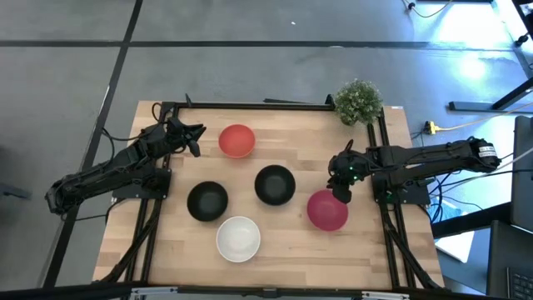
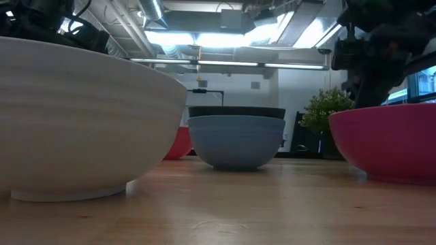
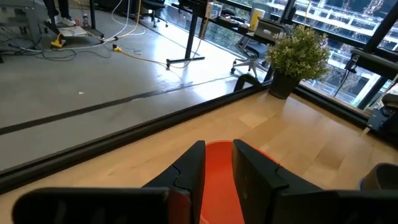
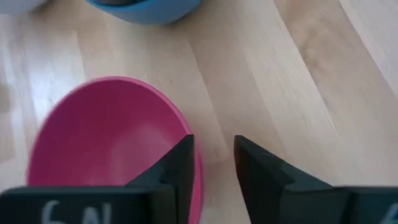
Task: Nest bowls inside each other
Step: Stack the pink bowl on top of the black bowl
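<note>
The right gripper point(image 4: 213, 163), fingers apart, straddled the magenta bowl point(image 4: 106, 134) rim. The bowl looked light, stiff and slippery; its thin rim offered the best hold.

Right end effector point(image 4: 211, 165) body: white marks, possibly "6A", partly cut off.

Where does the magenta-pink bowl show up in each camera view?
High view: magenta-pink bowl, lower right, below the right claw.
Low view: right edge.
Left wrist view: not in it.
Right wrist view: lower left.
Shared landmark: the blue bowl holding a black bowl.
</note>
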You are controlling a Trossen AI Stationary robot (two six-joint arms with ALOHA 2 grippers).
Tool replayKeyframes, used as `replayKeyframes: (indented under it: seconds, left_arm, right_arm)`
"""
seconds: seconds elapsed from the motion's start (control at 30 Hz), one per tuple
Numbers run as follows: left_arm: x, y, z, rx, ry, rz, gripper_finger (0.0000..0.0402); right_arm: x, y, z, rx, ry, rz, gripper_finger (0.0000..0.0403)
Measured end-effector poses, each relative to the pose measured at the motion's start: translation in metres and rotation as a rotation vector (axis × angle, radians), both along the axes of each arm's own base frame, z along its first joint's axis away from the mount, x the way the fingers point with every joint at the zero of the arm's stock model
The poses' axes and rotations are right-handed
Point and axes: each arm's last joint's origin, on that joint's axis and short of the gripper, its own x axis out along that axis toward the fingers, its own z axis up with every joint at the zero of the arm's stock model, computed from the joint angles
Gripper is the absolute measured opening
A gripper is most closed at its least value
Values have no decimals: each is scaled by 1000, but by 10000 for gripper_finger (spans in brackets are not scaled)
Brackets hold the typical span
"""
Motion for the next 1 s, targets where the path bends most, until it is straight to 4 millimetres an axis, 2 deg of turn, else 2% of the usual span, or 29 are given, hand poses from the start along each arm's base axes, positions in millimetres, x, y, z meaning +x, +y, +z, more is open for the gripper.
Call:
replayKeyframes:
  seconds: [0.23, 0.37, 0.53, 1.0]
  left_arm:
    - [0, 0, 0, 0, 0, 0, 74]
    - [0, 0, 0, 0, 0, 0, 74]
    - [0, 0, 0, 0, 0, 0, 74]
    - [0, 0, 0, 0, 0, 0, 74]
  right_arm:
    - [0, 1, 0, 27, 1, 23, 173]
    - [0, 2, 0, 49, 1, 40, 192]
    - [-1, 5, 1, 121, 0, 87, 197]
    - [-6, 10, -6, 58, 67, 65, 197]
